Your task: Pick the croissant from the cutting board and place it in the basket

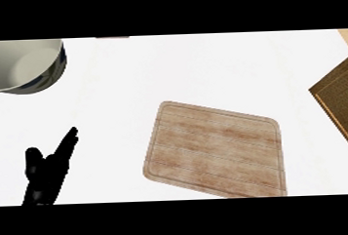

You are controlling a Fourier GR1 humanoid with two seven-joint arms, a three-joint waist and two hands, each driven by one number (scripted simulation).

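One hand only shows, my left hand [42, 174], open and held straight, resting left of the cutting board [217, 149]. I see no croissant on the board or elsewhere. The basket [338, 101] lies right of it, on the side of my unseen right hand.

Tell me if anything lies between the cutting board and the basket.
Nothing visible does: only counter separates the cutting board from the basket. The bowl sits far off at upper left. No croissant shows on the board. The left hand rests open at lower left.
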